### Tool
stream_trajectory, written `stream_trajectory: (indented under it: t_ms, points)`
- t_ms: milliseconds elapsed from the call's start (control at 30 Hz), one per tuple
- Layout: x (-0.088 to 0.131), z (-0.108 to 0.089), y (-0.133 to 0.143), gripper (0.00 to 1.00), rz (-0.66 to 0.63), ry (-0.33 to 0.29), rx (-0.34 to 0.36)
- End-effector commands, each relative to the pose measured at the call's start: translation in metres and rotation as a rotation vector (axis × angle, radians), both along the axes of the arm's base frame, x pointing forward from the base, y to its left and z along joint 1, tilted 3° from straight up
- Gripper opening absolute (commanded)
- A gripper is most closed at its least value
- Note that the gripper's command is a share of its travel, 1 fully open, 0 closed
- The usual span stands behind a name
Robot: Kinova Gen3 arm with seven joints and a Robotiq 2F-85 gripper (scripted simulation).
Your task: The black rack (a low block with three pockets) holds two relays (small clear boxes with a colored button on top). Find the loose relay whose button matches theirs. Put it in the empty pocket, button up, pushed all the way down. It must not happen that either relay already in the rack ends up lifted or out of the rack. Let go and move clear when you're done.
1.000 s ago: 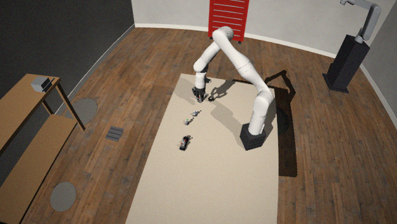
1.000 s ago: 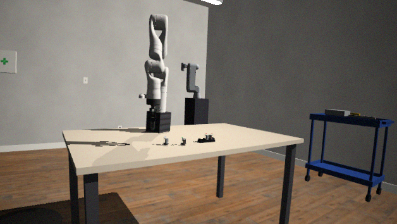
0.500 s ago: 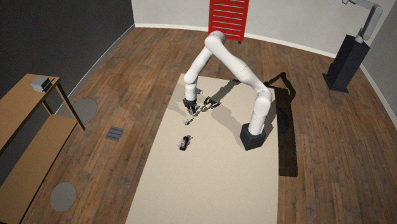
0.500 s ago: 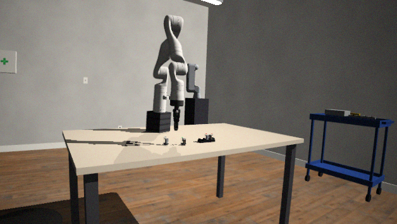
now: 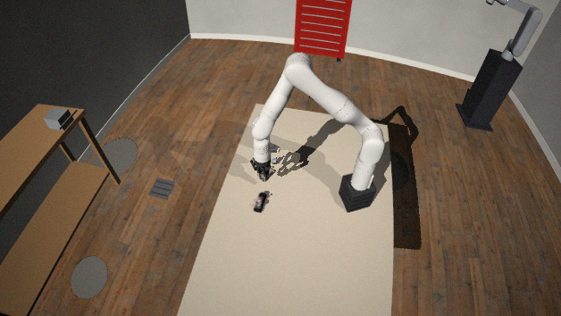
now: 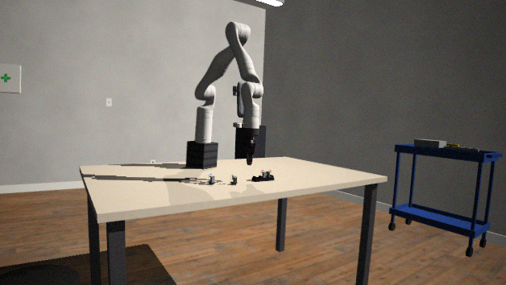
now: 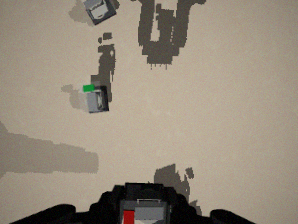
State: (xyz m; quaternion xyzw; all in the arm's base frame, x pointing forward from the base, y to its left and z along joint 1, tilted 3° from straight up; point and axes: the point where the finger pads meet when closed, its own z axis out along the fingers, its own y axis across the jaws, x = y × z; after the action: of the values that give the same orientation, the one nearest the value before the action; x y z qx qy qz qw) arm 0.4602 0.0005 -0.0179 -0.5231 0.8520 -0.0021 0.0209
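My gripper (image 5: 263, 174) is shut on a clear relay with a red button (image 7: 141, 219) and holds it above the table, as the wrist view shows. The black rack (image 5: 264, 195) lies on the table a little nearer the camera than the gripper. It holds two relays with red buttons and also shows in the exterior view (image 6: 263, 176). The gripper (image 6: 249, 161) hangs above and behind it there. A loose relay with a green button (image 7: 96, 98) and one with a blue button (image 7: 101, 6) lie on the table. The rack is out of the wrist view.
The arm's black base (image 5: 356, 193) stands on the table's right side. The two loose relays sit left of the rack in the exterior view, green (image 6: 234, 179) and blue (image 6: 211, 179). A blue cart (image 6: 443, 189) stands off to the right of the table.
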Motion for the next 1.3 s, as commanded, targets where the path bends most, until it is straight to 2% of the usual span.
stream_trajectory:
  t_ms: [0,167,667,733,967,1267]
  points:
    - [0.0,0.002,0.033,0.0,0.036,-0.003,-0.002]
    - [-0.003,0.002,0.052,0.0,0.036,-0.004,-0.002]
    - [-0.003,0.002,0.053,0.0,0.038,-0.004,-0.002]
    - [-0.003,0.002,0.054,0.0,0.07,-0.005,-0.003]
    - [-0.002,0.002,0.054,0.0,0.341,-0.01,-0.015]
    - [-0.002,0.001,0.054,0.0,0.352,-0.01,-0.015]
